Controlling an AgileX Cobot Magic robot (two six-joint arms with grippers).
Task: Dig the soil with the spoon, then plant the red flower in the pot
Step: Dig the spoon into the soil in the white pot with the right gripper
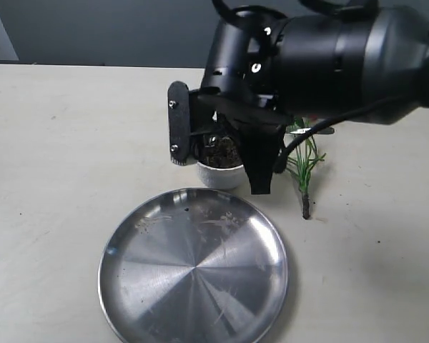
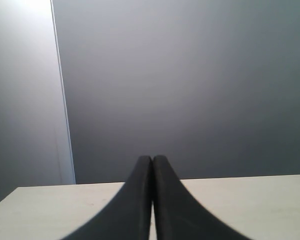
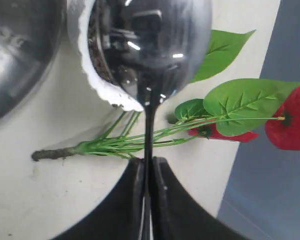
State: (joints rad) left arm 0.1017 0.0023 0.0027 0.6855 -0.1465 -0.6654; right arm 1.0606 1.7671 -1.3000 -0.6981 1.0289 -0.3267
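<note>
My right gripper [image 3: 148,162] is shut on the thin handle of the silver spoon [image 3: 155,45]. The spoon's round bowl covers much of the white pot's [image 3: 97,82] mouth in the right wrist view; whether it touches the dark soil [image 3: 94,47] I cannot tell. In the exterior view the right gripper [image 1: 261,187] hangs over the pot [image 1: 220,175] with soil [image 1: 223,151] in it. The red flower [image 3: 290,122] lies flat on the table beside the pot, with its green stems [image 1: 304,168] and brown base [image 1: 306,207] showing. My left gripper [image 2: 152,160] is shut and holds nothing.
A large round steel plate [image 1: 193,268] lies on the cream table in front of the pot, with a few soil crumbs on it. The plate's edge [image 3: 20,55] also shows past the pot. The black right arm [image 1: 343,57] hides the area behind the pot.
</note>
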